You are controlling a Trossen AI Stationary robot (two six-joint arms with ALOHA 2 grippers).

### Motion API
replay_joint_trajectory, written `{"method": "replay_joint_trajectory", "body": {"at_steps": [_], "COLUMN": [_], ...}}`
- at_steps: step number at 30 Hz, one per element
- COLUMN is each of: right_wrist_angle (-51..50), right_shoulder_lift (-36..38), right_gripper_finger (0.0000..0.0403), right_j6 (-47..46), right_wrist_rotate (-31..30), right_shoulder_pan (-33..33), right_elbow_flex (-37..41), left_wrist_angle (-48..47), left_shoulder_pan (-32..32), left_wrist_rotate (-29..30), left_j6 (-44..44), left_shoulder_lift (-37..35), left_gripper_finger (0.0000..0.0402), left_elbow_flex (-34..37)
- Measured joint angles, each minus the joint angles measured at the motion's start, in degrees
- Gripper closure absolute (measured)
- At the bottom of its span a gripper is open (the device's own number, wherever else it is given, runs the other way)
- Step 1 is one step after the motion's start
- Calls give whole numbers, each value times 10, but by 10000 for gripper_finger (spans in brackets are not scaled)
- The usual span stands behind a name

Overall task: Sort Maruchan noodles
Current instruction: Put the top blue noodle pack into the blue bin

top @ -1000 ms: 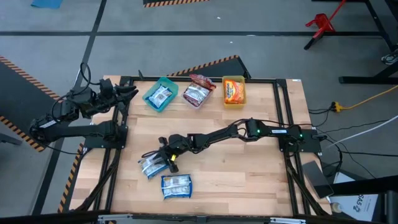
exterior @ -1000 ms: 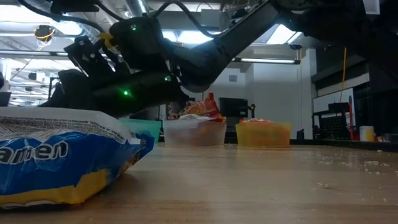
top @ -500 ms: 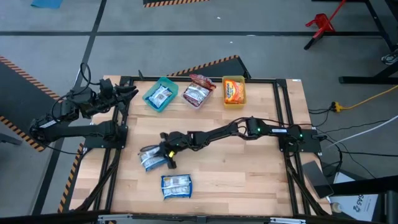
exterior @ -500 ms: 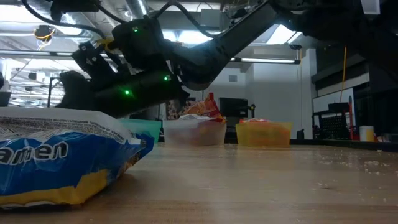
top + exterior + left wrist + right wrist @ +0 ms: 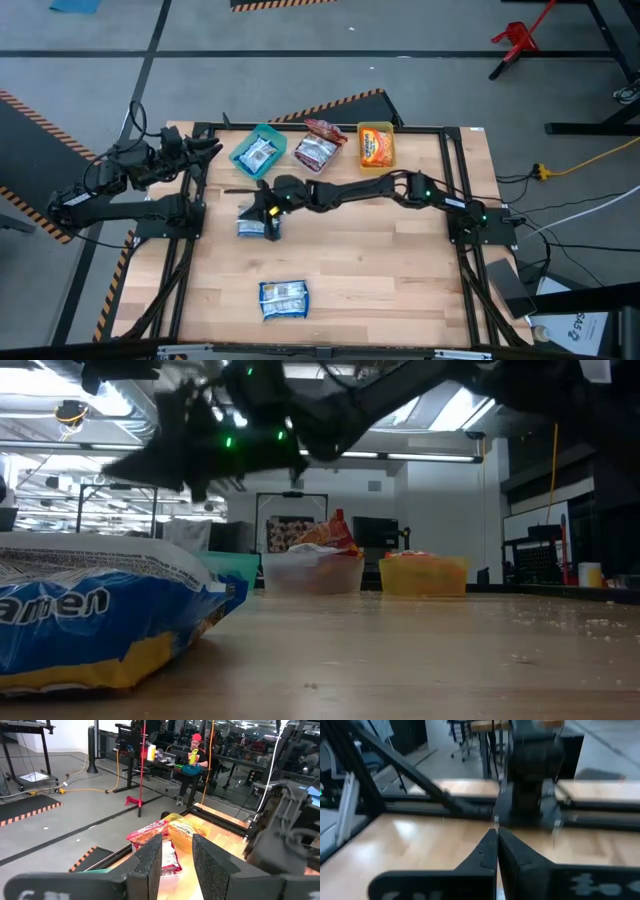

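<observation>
**Ramen sorting: nearly there, two blue ones left**

Along the top middle of the high view sit three bins, each with something in it: the green bin [image 5: 258, 153] has a blue packet, the clear bin [image 5: 318, 148] holds the red ones, and the yellow bin [image 5: 376, 145] the orange. So most of it looks sorted.

The right gripper [image 5: 268, 211], left of centre in that view, has its fingers clamped together on a blue packet [image 5: 252, 226], just below the green bin. I'd guess it goes there.

One more blue packet [image 5: 284, 299] lies at lower centre, untouched.

The left gripper [image 5: 175, 857] is parked at upper left, fingers apart, holding nothing.
</observation>
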State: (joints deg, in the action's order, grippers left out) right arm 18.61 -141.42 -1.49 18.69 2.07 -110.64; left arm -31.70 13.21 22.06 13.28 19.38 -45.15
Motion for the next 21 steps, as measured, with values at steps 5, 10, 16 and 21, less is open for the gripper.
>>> {"method": "replay_joint_trajectory", "body": {"at_steps": [5,10,16,21], "right_wrist_angle": [-19,-40,-17,16], "right_shoulder_lift": [27,28,-20,-54], "right_gripper_finger": [403,377,256,161], "right_j6": [18,19,82,82], "right_wrist_rotate": [-11,17,-48,-88], "right_shoulder_pan": [5,6,-9,-10], "right_elbow_flex": [-1,-1,0,-1], "left_wrist_angle": [0,0,0,0], "left_shoulder_pan": [0,0,0,0], "left_wrist_rotate": [0,0,0,0], "left_j6": [0,0,1,1], "left_shoulder_lift": [0,0,0,0], "left_gripper_finger": [301,301,301,301], "left_elbow_flex": [0,0,0,0]}}
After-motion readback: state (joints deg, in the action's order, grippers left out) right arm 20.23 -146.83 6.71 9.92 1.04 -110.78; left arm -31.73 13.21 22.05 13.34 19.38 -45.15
